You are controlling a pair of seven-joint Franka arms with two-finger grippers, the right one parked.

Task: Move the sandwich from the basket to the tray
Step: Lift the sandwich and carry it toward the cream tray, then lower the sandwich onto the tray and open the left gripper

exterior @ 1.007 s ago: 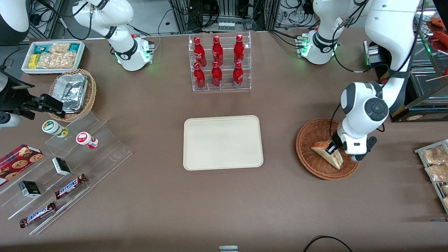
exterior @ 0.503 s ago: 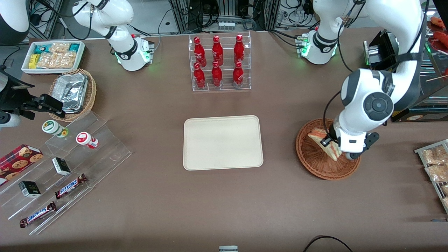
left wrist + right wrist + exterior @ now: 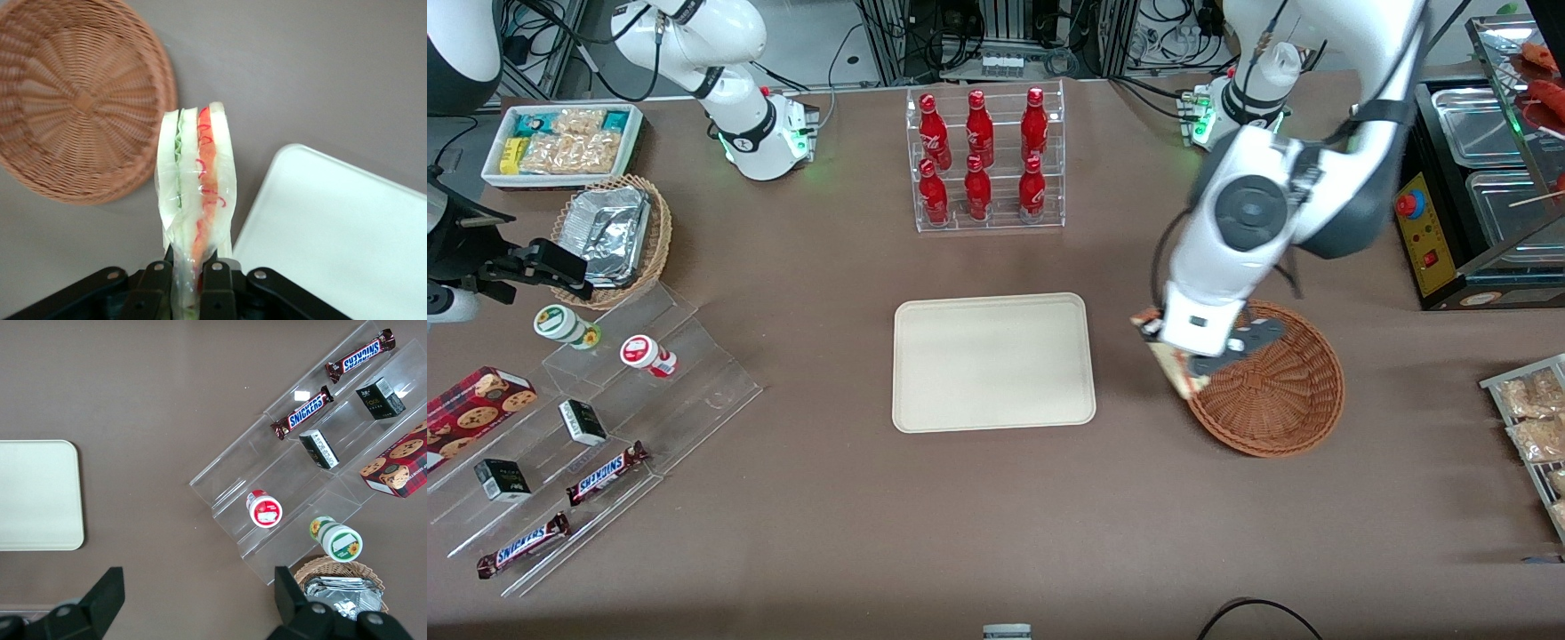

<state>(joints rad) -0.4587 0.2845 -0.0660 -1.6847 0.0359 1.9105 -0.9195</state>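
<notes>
Gripper [image 3: 189, 270] clamped on the sandwich [image 3: 195, 193], fingers [image 3: 155, 283] pinching its narrow end through clear wrap. Held in the air above bare table between basket [image 3: 1272, 400] and tray [image 3: 993, 362], over the basket's rim on the tray side. Sandwich edge-on at the wrist camera: green layer beside red-orange layer, white bread outside. Basket holds nothing. Tray bare, flat on the table. Rack of red bottles [image 3: 983, 160] farther from the front camera than the tray.
</notes>
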